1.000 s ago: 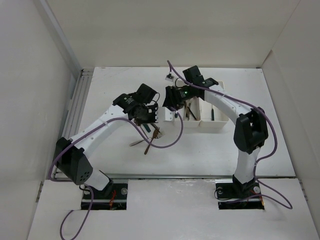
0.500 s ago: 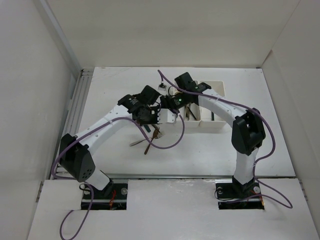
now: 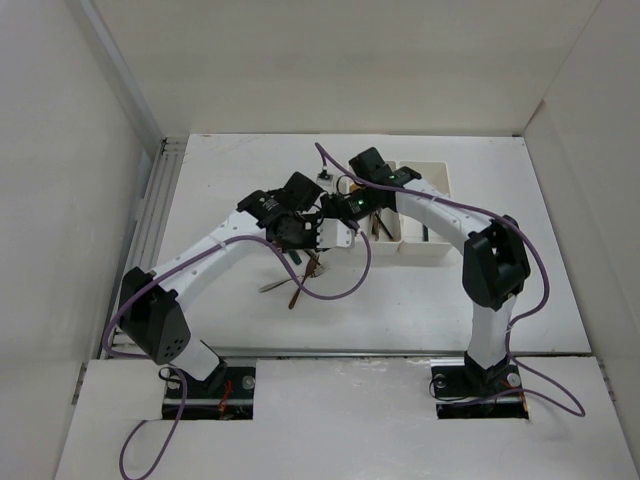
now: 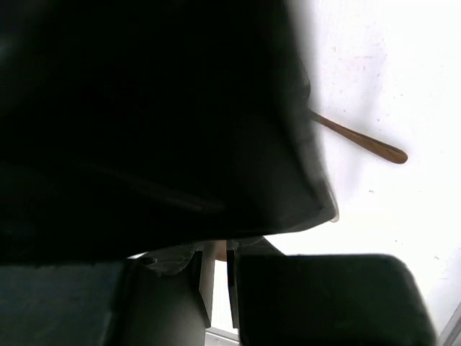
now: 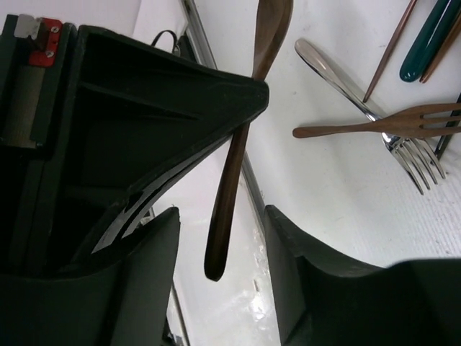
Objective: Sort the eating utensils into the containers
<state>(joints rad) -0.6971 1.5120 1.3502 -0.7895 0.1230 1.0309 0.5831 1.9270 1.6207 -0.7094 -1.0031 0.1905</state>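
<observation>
Wooden utensil (image 5: 234,166) now hangs in the gap of the right end effector (image 5: 216,234), handle end down, with a finger on either side and daylight between each finger and the wood. The jaws are released, around the handle but not on it.

A second ago this end effector was over the containers (image 3: 425,250). It has since swung away from them to meet the left end effector (image 3: 303,232), and in the last half second it has barely moved. The two now sit nose to nose above the counter (image 3: 230,180), with the containers behind the right one.

The left end effector looks clenched on the utensil's upper shaft. Its own camera is mostly blocked by a dark body, so I judge this from the right wrist view, where the shaft passes behind its tip.

I read this as a hand-over being set up: the piece is lifted but not yet passed or binned. Beyond the right end effector's far finger, a silver fork (image 5: 403,148), a brown fork (image 5: 360,130) and a teal-handled piece (image 5: 425,43) lie loose on the counter, unsorted.
</observation>
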